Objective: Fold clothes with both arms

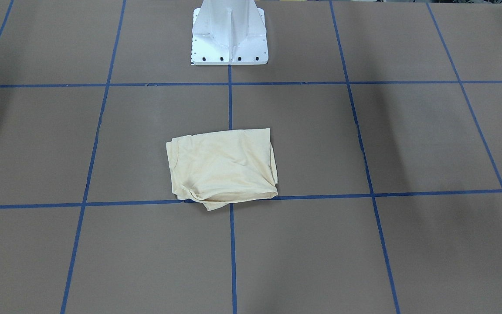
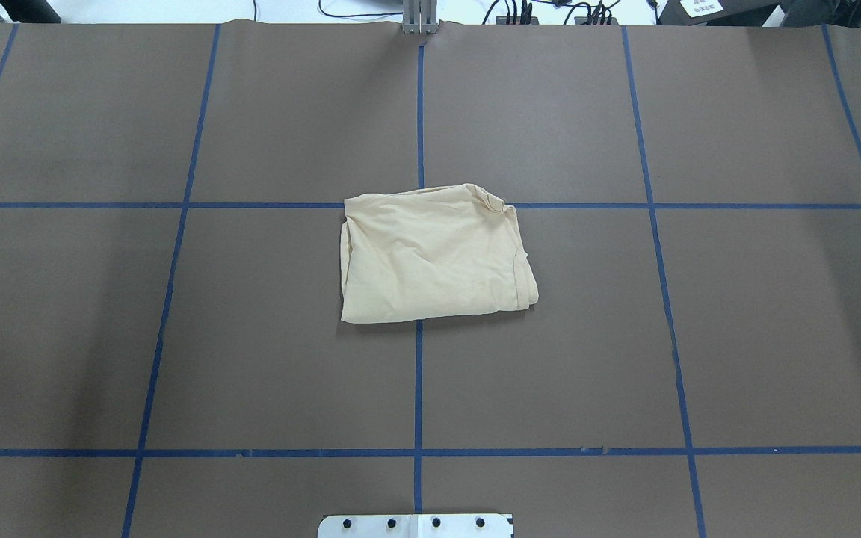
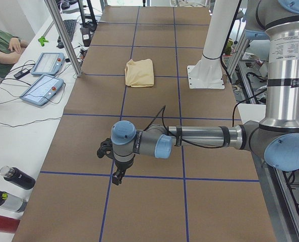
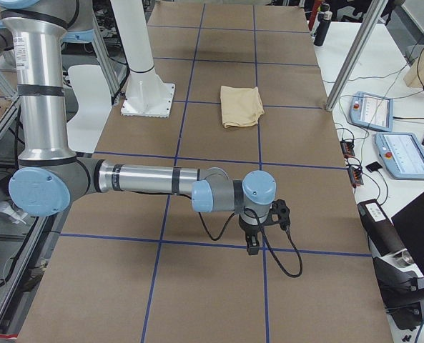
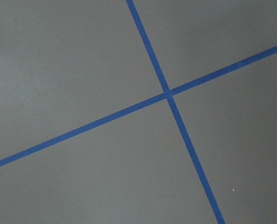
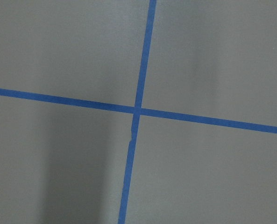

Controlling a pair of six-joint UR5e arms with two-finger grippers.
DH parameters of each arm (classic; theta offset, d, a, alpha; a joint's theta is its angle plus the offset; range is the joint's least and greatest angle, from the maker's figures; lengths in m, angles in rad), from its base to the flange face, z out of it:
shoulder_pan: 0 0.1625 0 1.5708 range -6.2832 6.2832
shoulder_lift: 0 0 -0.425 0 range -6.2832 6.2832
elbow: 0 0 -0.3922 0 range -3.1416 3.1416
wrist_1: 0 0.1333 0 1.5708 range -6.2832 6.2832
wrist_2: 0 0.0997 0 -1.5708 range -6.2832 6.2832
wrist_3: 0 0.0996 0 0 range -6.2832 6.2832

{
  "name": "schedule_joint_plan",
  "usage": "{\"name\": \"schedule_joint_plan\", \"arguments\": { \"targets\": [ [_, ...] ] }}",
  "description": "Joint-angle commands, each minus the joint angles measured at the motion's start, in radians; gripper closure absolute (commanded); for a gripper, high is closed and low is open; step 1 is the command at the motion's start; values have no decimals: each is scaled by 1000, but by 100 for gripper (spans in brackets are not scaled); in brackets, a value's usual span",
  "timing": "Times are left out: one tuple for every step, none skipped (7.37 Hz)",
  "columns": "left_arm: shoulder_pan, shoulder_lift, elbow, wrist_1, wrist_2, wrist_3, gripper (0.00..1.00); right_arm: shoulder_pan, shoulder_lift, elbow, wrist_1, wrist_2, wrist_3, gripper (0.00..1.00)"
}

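Note:
The clothes (image 1: 222,168) are one pale cream-yellow shirt, folded into a rough rectangle, lying flat near the table's middle over a blue tape crossing (image 2: 434,254). No print shows on it. Both arms are stretched out low over the table's ends, far from the shirt (image 3: 139,72). The left arm (image 3: 199,137) reaches along the table with its left gripper (image 3: 118,176) pointing down. The right arm (image 4: 140,179) does the same at the other end with its right gripper (image 4: 253,246). I cannot tell whether either gripper is open or shut. Both wrist views show only brown table and blue tape.
The white pedestal base (image 1: 229,43) stands at the robot's side of the table. Along the operators' side are metal posts (image 3: 63,38), two teach pendants (image 3: 42,89) with cables, and bottles (image 3: 18,177). A person's arm (image 3: 0,45) rests there.

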Motion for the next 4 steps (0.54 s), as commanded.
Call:
{"name": "schedule_joint_plan", "arguments": {
  "targets": [
    [1,3,-2,-1,1,1,0,-1,1,2,0,0,16,0],
    [1,14,-3,-3,0,6,0,-1,-1,2,0,0,16,0],
    [1,17,-5,-6,0,7,0,-1,1,2,0,0,16,0],
    [1,17,-5,-6,-2,7,0,-1,1,3,0,0,16,0]
  ]
}}
